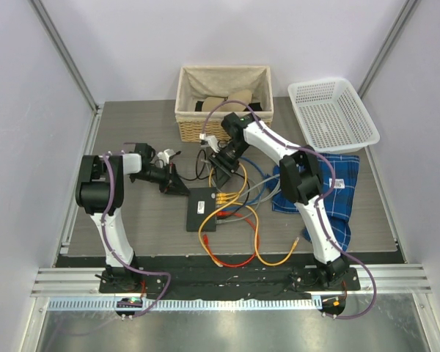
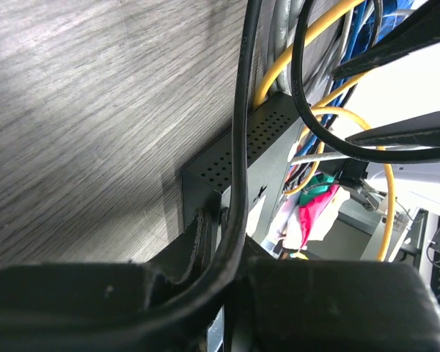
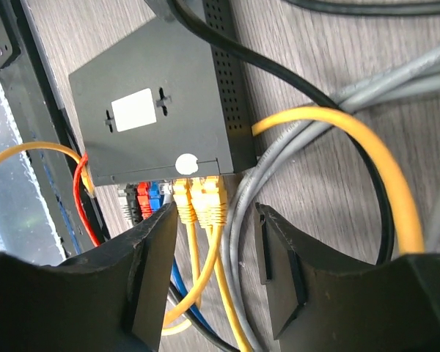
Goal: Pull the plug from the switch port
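— Black box, flat on the grey wood-grain table (image 2: 81,110): was that the switch (image 3: 176,81)?

— Yes. It lay flat with its white label (image 3: 134,110) facing up, between the two grippers. Its row of sockets ran along the narrow edge turned toward the right gripper (image 3: 216,216).

— What sat in those sockets?

— Two yellow plugs (image 3: 205,194) side by side, then a blue plug (image 3: 155,192) and a red plug (image 3: 141,195) further along the same edge. All four were seated in the switch.

— And the right gripper's jaws?

— They stood apart, one finger on each side of the two yellow plugs, just off the socket edge. Whether either finger touched a plug, I could not tell.

— The left one?

— The left gripper (image 1: 180,185) was at a corner of the switch, by its perforated side. Its jaws looked drawn together under a black cable (image 2: 243,147), which ran on past that perforated side.

— Anything else around the switch?

— Grey cables (image 3: 315,139) and a yellow cable (image 3: 367,147) looped on the table beside the socket edge. A cloth-lined wicker basket (image 1: 187,117) stood beyond the switch, on the side away from the arm bases. A white plastic basket (image 1: 330,110) stood well apart from the switch to the right. A blue cloth (image 1: 337,194) lay to the right of the switch, under the right arm.
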Robot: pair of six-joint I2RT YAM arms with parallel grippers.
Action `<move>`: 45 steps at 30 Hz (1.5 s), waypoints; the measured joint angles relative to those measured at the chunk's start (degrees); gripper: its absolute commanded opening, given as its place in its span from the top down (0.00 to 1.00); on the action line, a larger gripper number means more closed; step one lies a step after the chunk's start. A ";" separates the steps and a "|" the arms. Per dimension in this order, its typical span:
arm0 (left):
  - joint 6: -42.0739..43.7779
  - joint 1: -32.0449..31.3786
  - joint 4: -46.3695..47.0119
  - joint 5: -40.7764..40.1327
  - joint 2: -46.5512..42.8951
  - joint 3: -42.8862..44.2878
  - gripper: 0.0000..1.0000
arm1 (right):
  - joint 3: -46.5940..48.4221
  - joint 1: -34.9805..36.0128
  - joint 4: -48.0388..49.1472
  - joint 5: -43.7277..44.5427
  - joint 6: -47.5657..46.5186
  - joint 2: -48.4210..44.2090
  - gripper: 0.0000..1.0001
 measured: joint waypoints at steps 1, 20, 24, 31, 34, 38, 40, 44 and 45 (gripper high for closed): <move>0.02 0.00 0.15 -0.13 -0.22 -0.15 1.00 | 0.00 -0.02 -0.26 0.09 0.02 0.20 0.46; 0.68 -0.57 -0.28 -3.13 -1.73 -0.57 0.54 | 2.21 0.17 -8.57 -1.16 -6.88 6.45 0.92; 1.73 -0.46 -0.57 -3.06 -2.12 -0.57 0.35 | 3.45 0.48 -8.90 -1.16 -8.02 6.45 0.97; 3.41 -0.24 -0.61 0.79 -3.08 -0.52 0.22 | 3.96 1.51 -8.72 -1.11 -9.44 5.49 0.99; 4.28 -0.24 -0.63 1.49 -2.80 -0.52 0.22 | 4.44 1.55 -8.83 -1.22 -9.49 5.16 0.99; 5.92 -0.02 -0.85 2.86 -2.29 -0.50 0.22 | 6.01 1.55 -9.29 -1.42 -9.14 5.07 0.99; 6.75 0.04 -0.98 3.41 -2.19 -0.50 0.22 | 6.23 1.55 -9.20 -1.53 -8.81 4.68 0.98; 8.79 0.00 -0.98 4.96 -1.88 -0.52 0.22 | 6.67 1.53 -8.59 -1.84 -7.80 3.32 0.99; 9.25 0.00 -0.96 5.53 -1.66 -0.52 0.23 | 6.93 1.55 -8.39 -1.90 -7.52 3.04 0.98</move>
